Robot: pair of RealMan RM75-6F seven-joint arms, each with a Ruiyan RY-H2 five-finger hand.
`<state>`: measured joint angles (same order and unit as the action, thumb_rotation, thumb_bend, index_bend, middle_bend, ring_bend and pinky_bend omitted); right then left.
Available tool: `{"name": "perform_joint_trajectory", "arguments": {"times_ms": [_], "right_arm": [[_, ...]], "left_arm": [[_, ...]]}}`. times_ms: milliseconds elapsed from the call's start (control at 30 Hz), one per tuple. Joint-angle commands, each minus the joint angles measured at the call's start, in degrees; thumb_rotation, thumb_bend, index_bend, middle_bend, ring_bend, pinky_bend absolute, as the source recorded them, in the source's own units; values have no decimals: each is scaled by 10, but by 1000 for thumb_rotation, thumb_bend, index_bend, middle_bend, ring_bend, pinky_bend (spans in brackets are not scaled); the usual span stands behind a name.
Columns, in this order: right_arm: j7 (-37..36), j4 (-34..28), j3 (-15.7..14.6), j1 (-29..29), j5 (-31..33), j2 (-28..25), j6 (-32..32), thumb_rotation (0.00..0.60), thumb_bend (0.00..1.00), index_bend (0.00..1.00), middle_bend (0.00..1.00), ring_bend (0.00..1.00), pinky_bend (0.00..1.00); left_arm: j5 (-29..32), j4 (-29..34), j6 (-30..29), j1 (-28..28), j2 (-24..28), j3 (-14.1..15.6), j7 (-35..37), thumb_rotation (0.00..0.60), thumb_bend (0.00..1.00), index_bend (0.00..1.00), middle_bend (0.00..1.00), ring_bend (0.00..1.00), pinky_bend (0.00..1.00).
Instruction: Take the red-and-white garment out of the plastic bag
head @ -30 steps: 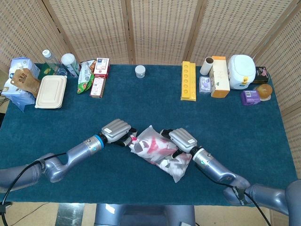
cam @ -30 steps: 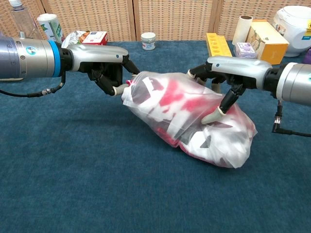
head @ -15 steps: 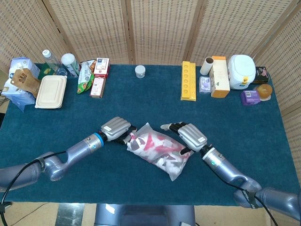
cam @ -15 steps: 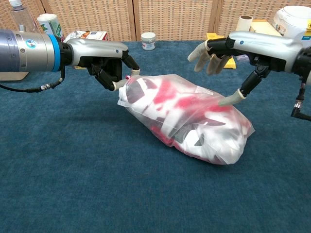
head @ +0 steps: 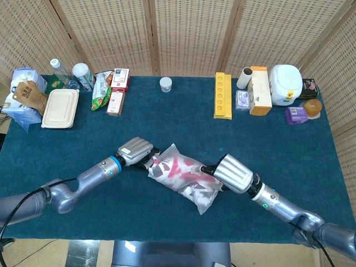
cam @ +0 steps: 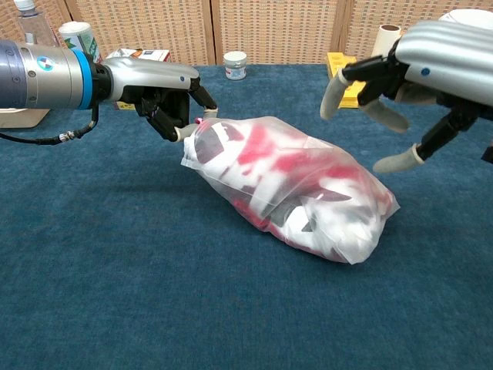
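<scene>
Chest view: left hand pinching the open end of the plastic bag, fingers closed on the crinkled edge. Bag lying on its side on the blue counter, near the middle. Red-and-white garment inside the bag, all of it, showing through the clear plastic, with some dark patches too. Right hand up in the air just past the far end of the bag, holding nothing, fingers spread and curved, not touching the bag.

Head view: same bag lying between the two hands. Left hand at the bag's left end, gripping it. Right hand just beside the bag's right end, its back turned to the camera, fingers mostly hidden there.

Far behind the bag, along the back edge of the counter: small white jar straight behind it. Yellow box, paper roll, tall cream carton and white cooker behind the bag and to its right. Pale lunch box, water bottle, snack packets and red boxes behind the bag and to its left. Woven screen standing behind the counter.
</scene>
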<state>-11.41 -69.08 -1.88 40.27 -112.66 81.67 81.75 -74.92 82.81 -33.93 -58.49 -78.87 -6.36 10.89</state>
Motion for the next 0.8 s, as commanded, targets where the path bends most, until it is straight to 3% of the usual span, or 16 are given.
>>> {"name": "perform_joint_trajectory", "arguments": {"times_ms": [33, 267, 800], "right_arm": [[41, 28, -30, 5, -44, 11, 1, 600, 39, 381, 856, 1000, 1000], [91, 61, -50, 10, -83, 27, 7, 600, 34, 405, 917, 1000, 1000], [132, 95, -81, 17, -116, 45, 13, 600, 28, 419, 926, 1000, 1000]], "left_arm": [[6, 4, 3, -1, 2, -2, -4, 590, 557, 616, 1000, 1000, 1000], [19, 11, 9, -2, 5, -5, -13, 592, 556, 616, 1000, 1000, 1000], [48, 22, 16, -4, 8, -10, -33, 593, 555, 616, 1000, 1000, 1000]]}}
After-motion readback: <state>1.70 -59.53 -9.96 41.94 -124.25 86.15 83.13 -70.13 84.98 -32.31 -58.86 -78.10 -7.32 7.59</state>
